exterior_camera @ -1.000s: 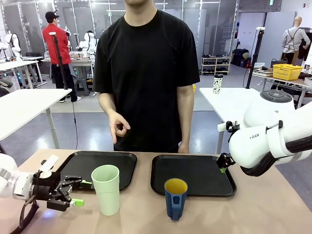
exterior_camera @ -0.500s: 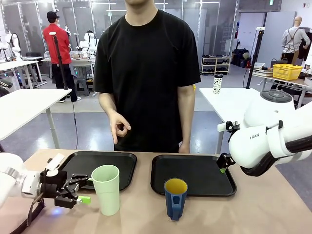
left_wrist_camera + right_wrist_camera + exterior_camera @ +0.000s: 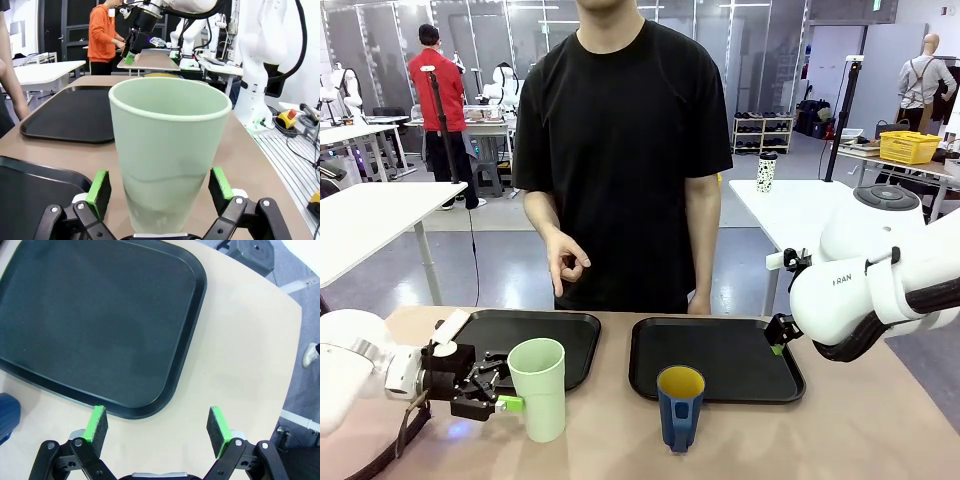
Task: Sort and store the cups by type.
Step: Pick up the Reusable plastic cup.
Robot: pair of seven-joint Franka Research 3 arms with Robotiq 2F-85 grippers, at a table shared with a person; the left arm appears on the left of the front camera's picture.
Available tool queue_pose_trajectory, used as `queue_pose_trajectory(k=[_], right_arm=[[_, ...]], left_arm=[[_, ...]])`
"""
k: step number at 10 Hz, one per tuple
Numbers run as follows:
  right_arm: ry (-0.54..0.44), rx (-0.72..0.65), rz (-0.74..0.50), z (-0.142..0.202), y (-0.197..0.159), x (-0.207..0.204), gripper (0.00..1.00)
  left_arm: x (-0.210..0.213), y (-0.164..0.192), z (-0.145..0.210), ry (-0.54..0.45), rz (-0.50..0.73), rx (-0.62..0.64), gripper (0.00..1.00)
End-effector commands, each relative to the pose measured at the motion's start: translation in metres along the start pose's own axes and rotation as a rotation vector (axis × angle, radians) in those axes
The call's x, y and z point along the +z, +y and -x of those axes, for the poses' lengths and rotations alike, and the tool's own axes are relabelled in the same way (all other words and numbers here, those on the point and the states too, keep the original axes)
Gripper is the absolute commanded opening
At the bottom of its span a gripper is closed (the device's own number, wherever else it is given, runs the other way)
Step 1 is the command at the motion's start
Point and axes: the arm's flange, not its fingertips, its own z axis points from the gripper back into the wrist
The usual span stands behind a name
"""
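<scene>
The tall pale green tumbler (image 3: 538, 388) stands upright on the table, just in front of the left tray. My left gripper (image 3: 504, 390) is open, level with the tumbler's lower half. In the left wrist view the tumbler (image 3: 170, 150) stands between the two green pads (image 3: 98, 186), with a slim gap on each side. The dark blue mug (image 3: 680, 405), yellow inside, stands in front of the right tray with its handle toward me. My right gripper (image 3: 778, 340) hangs open over that tray's right edge. In the right wrist view it (image 3: 159, 425) is open over the tray's corner, and the mug's edge (image 3: 7, 417) shows at the left.
Two black trays lie side by side, the left tray (image 3: 490, 330) and the right tray (image 3: 740, 375), both bare. A person in a black shirt stands at the far edge with one hand (image 3: 565, 262) raised above the table.
My left gripper has slid right along the table toward the green tumbler, and its open fingers now flank the tumbler. The right arm and both cups have stayed still.
</scene>
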Motion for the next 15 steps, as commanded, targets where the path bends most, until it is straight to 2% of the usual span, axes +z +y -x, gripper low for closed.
queue_pose_trajectory(k=[1,3,7,13,14,15], right_arm=[[-0.001,0.004,0.001,-0.001,0.000,0.000,1.00],[-0.001,0.004,0.001,-0.001,0.000,0.000,1.00],[-0.001,0.004,0.001,-0.001,0.000,0.000,1.00],[-0.001,0.004,0.001,-0.001,0.000,0.000,1.00],[-0.001,0.004,0.001,-0.001,0.000,0.000,1.00],[-0.001,0.004,0.001,-0.001,0.000,0.000,1.00]], left_arm=[[-0.005,-0.002,0.014,-0.019,0.023,-0.030,1.00],[-0.014,-0.004,0.014,-0.048,0.067,-0.018,1.00],[-0.039,0.003,0.019,-0.039,0.119,-0.007,1.00],[-0.060,0.009,0.025,-0.057,0.151,-0.008,1.00],[-0.059,0.008,0.027,-0.064,0.166,-0.015,0.92],[-0.058,0.008,0.028,-0.072,0.161,-0.011,0.80]])
